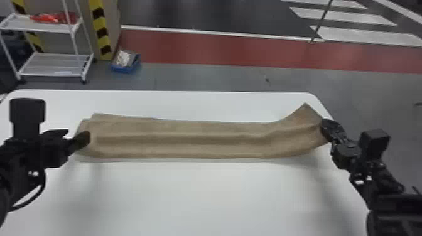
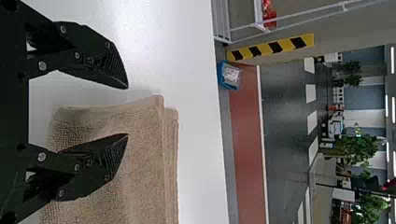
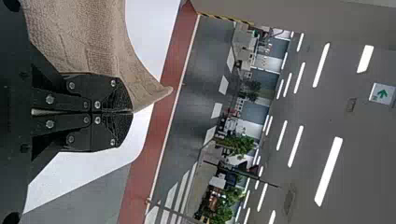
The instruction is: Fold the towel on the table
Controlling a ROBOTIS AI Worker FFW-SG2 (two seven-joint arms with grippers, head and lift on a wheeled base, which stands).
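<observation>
towel | r claw: pinching r end | l claw: wide, nr l end

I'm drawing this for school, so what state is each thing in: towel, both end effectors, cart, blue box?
Towel: folded into a long strip, right end lifted.
Left end effector: open, at the towel's left end.
Right end effector: shut on the towel's right end.
Cart: red stuff on top.
Blue box: white stuff inside.

White cart, 1 blue bin, red floor strip.
</observation>
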